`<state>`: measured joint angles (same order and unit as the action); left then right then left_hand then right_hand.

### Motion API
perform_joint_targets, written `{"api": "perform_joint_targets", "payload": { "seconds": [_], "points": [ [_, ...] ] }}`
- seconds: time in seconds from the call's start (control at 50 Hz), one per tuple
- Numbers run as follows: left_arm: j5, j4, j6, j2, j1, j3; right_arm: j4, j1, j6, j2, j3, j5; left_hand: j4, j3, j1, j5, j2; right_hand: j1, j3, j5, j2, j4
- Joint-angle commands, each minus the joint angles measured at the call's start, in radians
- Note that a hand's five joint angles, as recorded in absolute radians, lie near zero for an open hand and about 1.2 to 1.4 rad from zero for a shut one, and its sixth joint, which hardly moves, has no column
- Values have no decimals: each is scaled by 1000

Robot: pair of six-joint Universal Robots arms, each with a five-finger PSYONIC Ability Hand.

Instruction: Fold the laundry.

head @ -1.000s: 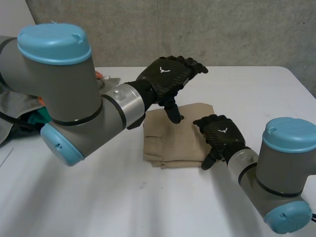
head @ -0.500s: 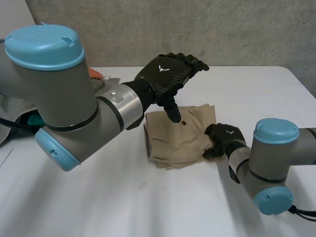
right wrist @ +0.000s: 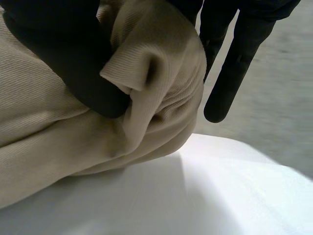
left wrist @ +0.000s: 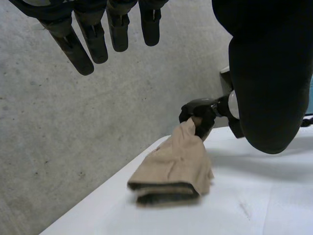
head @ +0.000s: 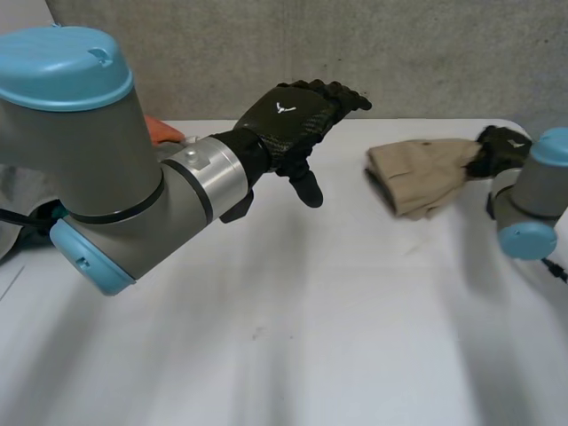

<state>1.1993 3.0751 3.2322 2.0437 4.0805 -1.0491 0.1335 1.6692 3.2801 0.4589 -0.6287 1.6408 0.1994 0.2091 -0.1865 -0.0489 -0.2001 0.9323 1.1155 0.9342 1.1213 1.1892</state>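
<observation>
Right hand (head: 499,148) is clamped on one edge of the folded beige garment (head: 415,169), at the far right of the worktop (head: 293,319). Left hand (head: 297,115) hangs released, well apart. The bundle appears partly lifted. Advise setting it down flat before release, lest the layers slip.

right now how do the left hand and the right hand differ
The left hand is open and holds nothing; the right hand pinches an edge of the folded beige cloth. The left hand hangs over the middle of the table; the right hand is at its right edge. Both are black.
</observation>
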Motion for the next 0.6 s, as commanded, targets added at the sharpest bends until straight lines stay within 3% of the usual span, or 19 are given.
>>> {"api": "perform_joint_targets", "payload": {
  "seconds": [0.02,0.2,0.42,0.46,0.52,0.6],
  "points": [
    [2,-2,-3,23,-18,6,-132,-109,-91,-267,478,2,-25,-35,12,49,26,464,281,287,275,207],
    [5,1,-3,52,-29,12,-80,-200,-111,-308,501,-42,-25,-35,12,49,26,464,281,287,275,207],
    [3,-4,-3,63,-28,12,-83,-279,-189,-312,512,-6,-25,-35,12,49,26,437,254,261,248,181],
    [3,-4,-5,59,-26,11,-84,-290,-195,-307,511,7,-25,-35,12,49,26,241,58,65,52,-16],
    [0,-6,-5,52,-20,9,-81,-295,-215,-301,500,-24,-25,-35,12,49,26,-758,-941,-934,-947,-1015],
    [2,-7,-14,44,-15,7,-83,-281,-325,-290,475,-79,-25,-35,12,49,26,-758,-941,-934,-947,-1015]
  ]
}}
